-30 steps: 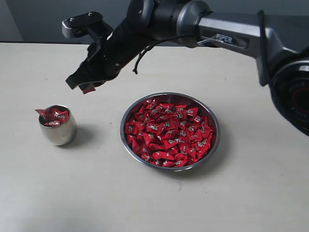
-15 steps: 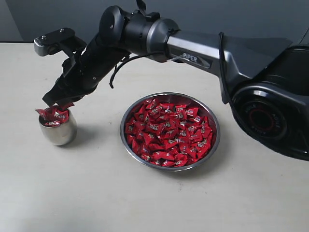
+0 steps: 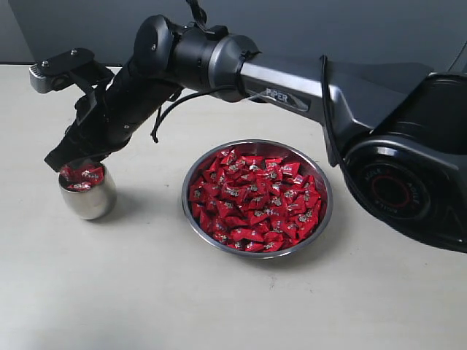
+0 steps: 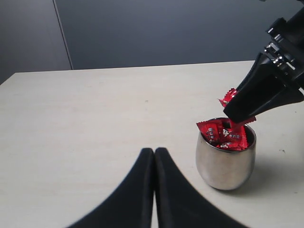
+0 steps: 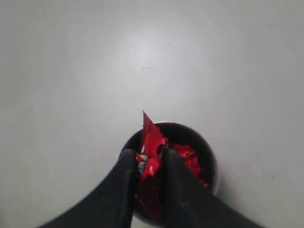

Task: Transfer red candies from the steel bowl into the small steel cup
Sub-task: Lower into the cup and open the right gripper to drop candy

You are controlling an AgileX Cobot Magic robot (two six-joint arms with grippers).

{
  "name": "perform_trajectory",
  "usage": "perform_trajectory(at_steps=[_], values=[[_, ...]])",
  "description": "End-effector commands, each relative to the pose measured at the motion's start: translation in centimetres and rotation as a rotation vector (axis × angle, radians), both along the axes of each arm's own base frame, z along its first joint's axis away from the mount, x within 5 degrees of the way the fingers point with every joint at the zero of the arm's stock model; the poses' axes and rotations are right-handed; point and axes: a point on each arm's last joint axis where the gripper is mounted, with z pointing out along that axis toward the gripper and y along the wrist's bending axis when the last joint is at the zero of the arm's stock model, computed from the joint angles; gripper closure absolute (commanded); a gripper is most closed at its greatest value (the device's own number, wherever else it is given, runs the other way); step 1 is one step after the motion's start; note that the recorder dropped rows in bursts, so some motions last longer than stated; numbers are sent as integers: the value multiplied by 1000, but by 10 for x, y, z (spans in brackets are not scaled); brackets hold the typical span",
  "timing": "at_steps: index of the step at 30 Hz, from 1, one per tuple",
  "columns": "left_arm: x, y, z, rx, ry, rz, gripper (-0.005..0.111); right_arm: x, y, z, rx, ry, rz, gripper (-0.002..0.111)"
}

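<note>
One shiny red candy (image 5: 150, 137) sat pinched in your right claw (image 5: 149, 155), just over the small rounded steel cup (image 3: 87, 200) at the left of the exterior view, which held only a few. The wide shallow steel bowl (image 3: 257, 141) at centre lay heaped with candies (image 3: 255, 200), so most of the job looked undone. Your left claw (image 4: 154, 153) was closed and empty.

1 bowl (image 3: 257, 141), 1 cup (image 3: 87, 201), many red candies (image 3: 255, 200).

The right pincer (image 3: 64, 162) swings left and down. A second ago it hangs high over the desk (image 3: 219, 306), between the steel bowl (image 3: 186, 191) and the small steel cup (image 3: 89, 200). Now its tip sits at the cup's mouth (the red candy (image 5: 151, 135) it grips pokes in among those already there).
</note>
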Motion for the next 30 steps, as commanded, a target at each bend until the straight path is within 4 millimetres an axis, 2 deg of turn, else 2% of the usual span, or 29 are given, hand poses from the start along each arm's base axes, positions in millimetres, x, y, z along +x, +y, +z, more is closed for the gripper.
perform_trajectory(at_steps=[1,5,17,19,24,26,30], values=[[0,0,-1,-4,-3,1,106,1,2,-4,2,-4,4,109],[0,0,-1,-4,-3,1,106,-2,5,-15,-19,13,14,109],[0,0,-1,-4,-3,1,106,0,5,-14,-14,-20,6,107],[0,0,-1,-4,-3,1,106,0,5,-14,-15,-21,7,99],[0,0,-1,-4,-3,1,106,1,5,-14,-8,-28,-1,65],[0,0,-1,-4,-3,1,106,2,5,-14,-5,-31,-3,60],[0,0,-1,-4,-3,1,106,2,6,-14,-1,-35,-7,61]])
